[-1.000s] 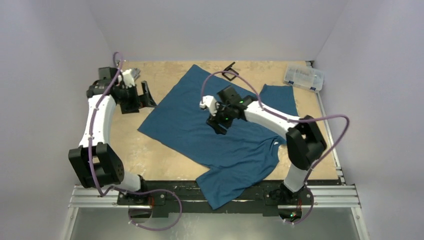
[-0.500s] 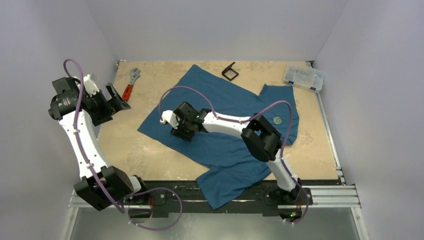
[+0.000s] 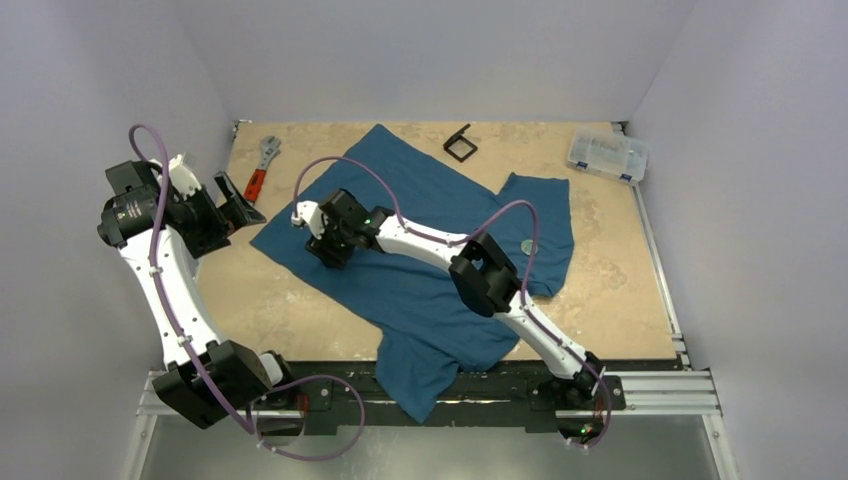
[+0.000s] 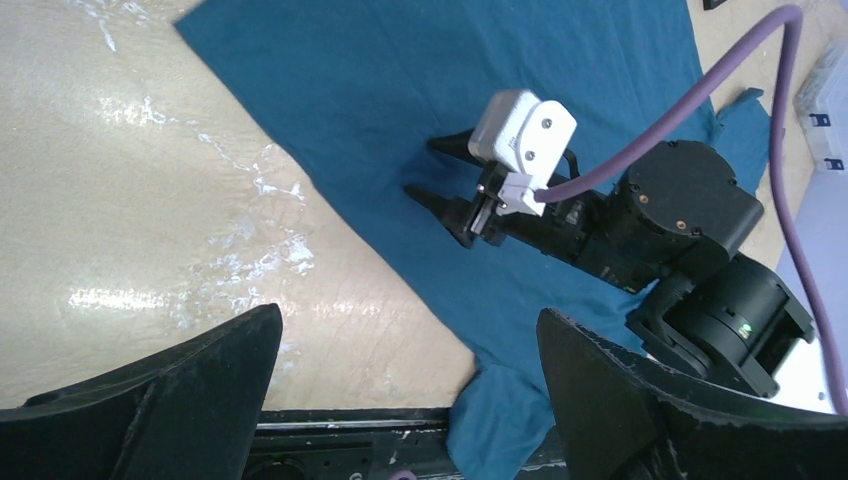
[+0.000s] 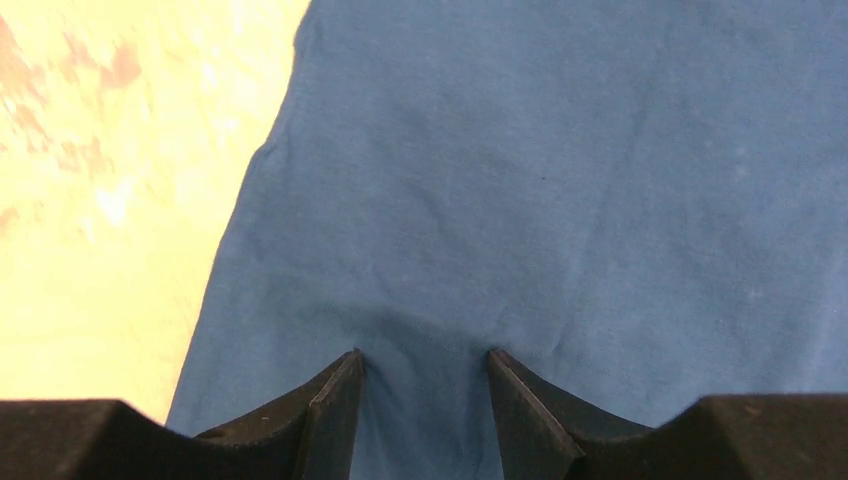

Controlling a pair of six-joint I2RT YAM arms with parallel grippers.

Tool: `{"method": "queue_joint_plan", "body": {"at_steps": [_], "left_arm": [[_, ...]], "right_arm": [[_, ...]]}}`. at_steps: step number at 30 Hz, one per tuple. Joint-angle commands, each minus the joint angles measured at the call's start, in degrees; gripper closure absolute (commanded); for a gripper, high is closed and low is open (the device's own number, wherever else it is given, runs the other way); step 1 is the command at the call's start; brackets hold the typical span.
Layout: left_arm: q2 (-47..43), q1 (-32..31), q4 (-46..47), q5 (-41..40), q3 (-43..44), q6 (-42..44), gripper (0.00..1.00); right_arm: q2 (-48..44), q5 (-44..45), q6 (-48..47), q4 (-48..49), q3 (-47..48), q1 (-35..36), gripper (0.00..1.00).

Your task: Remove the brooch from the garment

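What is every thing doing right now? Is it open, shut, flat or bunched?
T-shirt: spread out, wrinkled, hem hanging over the near edge.
Brooch: lying on the shirt.
Right gripper: part open, fingertips pressed on cloth.
Left gripper: wide open, empty.
Clear box: shut.
Wrench: lying flat.

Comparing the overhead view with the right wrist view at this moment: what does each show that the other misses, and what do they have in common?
Only the overhead view shows the brooch lying on the shirt's right side, far from the right gripper, plus the wrench, the black square frame, the clear plastic box and the left gripper, open beside the cloth. Only the right wrist view shows the right gripper's fingertips pressing into the cloth, which puckers between them. Both show the blue shirt and the bare tabletop past its left edge.
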Motion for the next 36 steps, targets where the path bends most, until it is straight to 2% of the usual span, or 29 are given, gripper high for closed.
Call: {"method": "queue_joint_plan", "body": {"at_steps": [1,4,6,11,14,16,19,22,25,27,33,36], "left_arm": [[0.3,0.4,-0.6,1.6,2.8,0.2,0.0],[0.0,0.4,-0.4,2.0,2.8,0.9,0.0],[-0.5,0.4,0.5,3.4,1.9,1.5,0.0],[-2.7,-0.9,7.0,6.2,-2.4,0.7,0.0],[-4.3,-4.8,11.9,5.5,-4.7,0.3,0.0],[-4.6,-11.6,13.9,1.7,-5.4,1.7,0.0],[-4.5,-17.1,17.7,1.3,-7.7,1.5,0.0],[-2.4,-20.0,17.4,1.2,-7.2,2.4,0.0],[-0.6,-24.4,16.5,-0.4,-5.7,5.1,0.0],[0.4,-27.8,15.9,-1.7,-4.6,6.1,0.0],[3.0,-39.2,15.7,-6.3,-3.1,11.8,0.0],[4.2,-42.5,16.0,-7.4,-3.6,13.0,0.0]], "right_arm": [[5.1,-7.7,5.0,2.0,8.0,1.8,0.45],[3.6,-11.6,8.7,8.6,8.4,2.0,0.39],[-0.7,-11.7,9.5,9.8,6.7,1.0,0.35],[-21.4,-18.9,15.4,14.9,-11.5,-7.2,0.2],[-32.1,-19.8,14.3,8.0,-16.8,-12.1,0.1],[-38.2,-18.4,9.6,2.8,-22.7,-15.5,0.08],[-48.0,-10.4,3.4,-2.6,-35.8,-19.5,0.08],[-55.8,-6.5,-1.8,-6.0,-45.4,-25.1,0.13],[-58.9,-4.4,-4.9,-10.9,-49.6,-30.8,0.13],[-60.8,-3.6,-5.9,-10.6,-53.0,-34.2,0.13],[-60.9,-9.4,-13.0,-14.1,-56.5,-39.2,0.08],[-59.2,-12.2,-16.0,-16.8,-56.5,-41.5,0.09]]}}
